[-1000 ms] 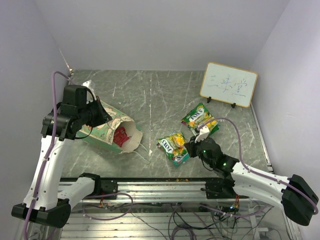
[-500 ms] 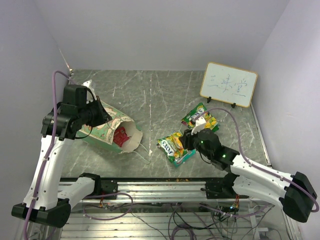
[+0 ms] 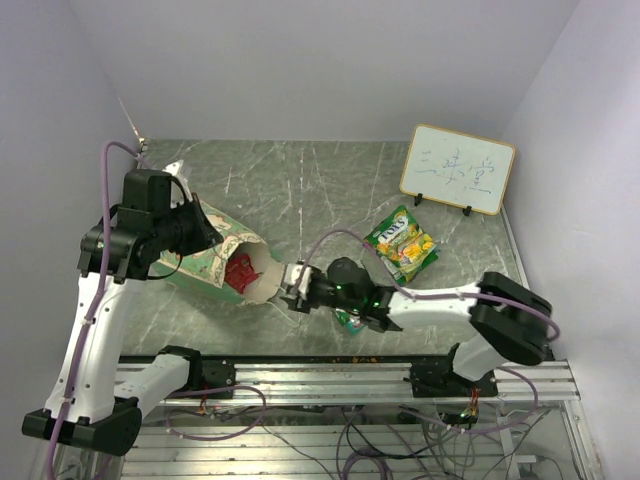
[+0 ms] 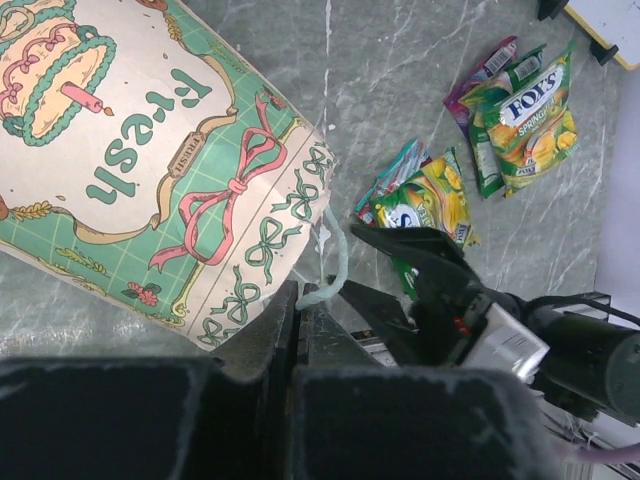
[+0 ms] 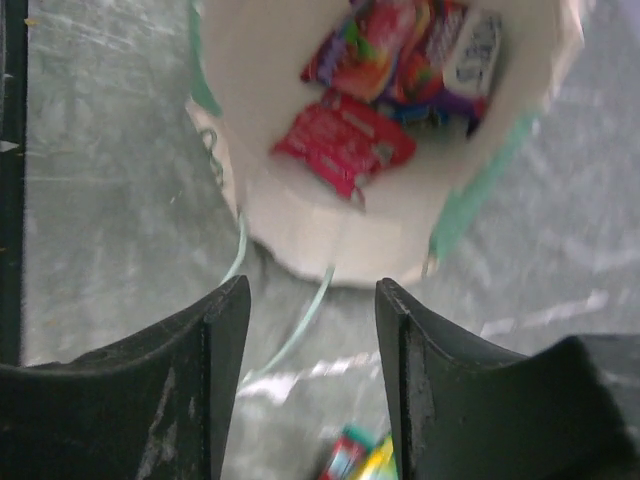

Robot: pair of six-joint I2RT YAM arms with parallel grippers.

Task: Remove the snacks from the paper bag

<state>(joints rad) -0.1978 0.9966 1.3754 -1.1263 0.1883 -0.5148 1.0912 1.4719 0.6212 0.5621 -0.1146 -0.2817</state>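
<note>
**Two-arm scene on a grey-green marbled worktop (image 3: 320, 190).** A mint-green paper bag with a cream lining (image 3: 205, 265) is laid on its side at the left, its mouth turned towards the right arm. Much of its body is hidden beneath the left arm in the top view and cut off by the frame edges in the left wrist view. The left end effector (image 3: 208, 233) is held above the bag. Its fingers (image 4: 285, 335), seen pressed almost together in the left wrist view, are pinching the bag's pale string handle (image 4: 338, 255). The right end effector (image 5: 310, 290) is held just outside the mouth with its fingers spread wide, the opening framed between them. Deep within the paper bag, glossy red, pink and purple candy packets (image 5: 345, 145) are seen. Their number cannot be made out, since they overlap and the right wrist view is blurred. On the worktop, well apart from the bag, a green-yellow candy packet (image 3: 402, 240) is laid over a purple candy packet (image 4: 480, 85), of which only an edge is shown. A second green-yellow packet (image 4: 432, 195) is largely covered by the right arm in the top view, and a teal-pink packet (image 4: 395, 180) touching it is partly masked. A tan framed whiteboard (image 3: 458, 168) is propped at the far right corner, and its blue handwriting is illegible. A metal rail (image 3: 320, 378) is seen along the near edge.
</note>
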